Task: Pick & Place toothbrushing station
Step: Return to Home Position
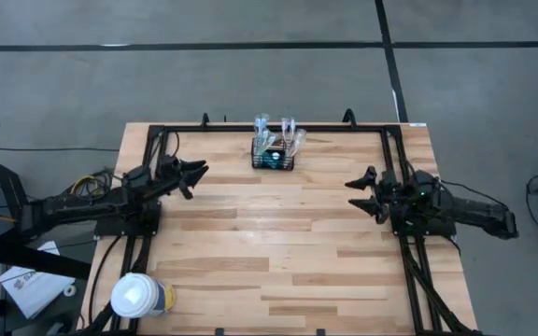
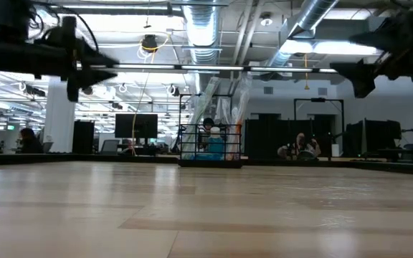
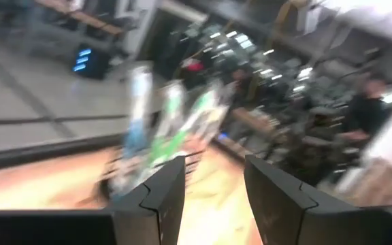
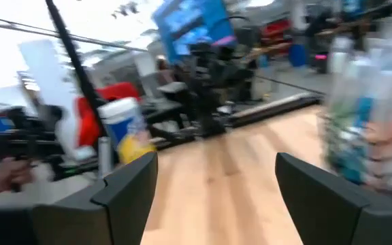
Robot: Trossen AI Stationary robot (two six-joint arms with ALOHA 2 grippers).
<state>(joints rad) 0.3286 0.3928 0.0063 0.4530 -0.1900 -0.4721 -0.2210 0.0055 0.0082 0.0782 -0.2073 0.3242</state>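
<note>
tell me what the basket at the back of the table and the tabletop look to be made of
Basket: thin black wire mesh, probably coated metal; the low view shows the room through its grid. Tabletop: light wood in joined strips, butcher-block style, with a smooth satin look; the plank joints and tone changes between strips show from above.

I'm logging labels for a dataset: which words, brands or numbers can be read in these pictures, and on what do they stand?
No text here can be read.
Sheet beside the table: dark print, too small to read.
Cup: blue and yellow pattern, no legible words.
Packs in the basket: print blurred in both wrist views.
Blue screen: blurred, unreadable.
</note>
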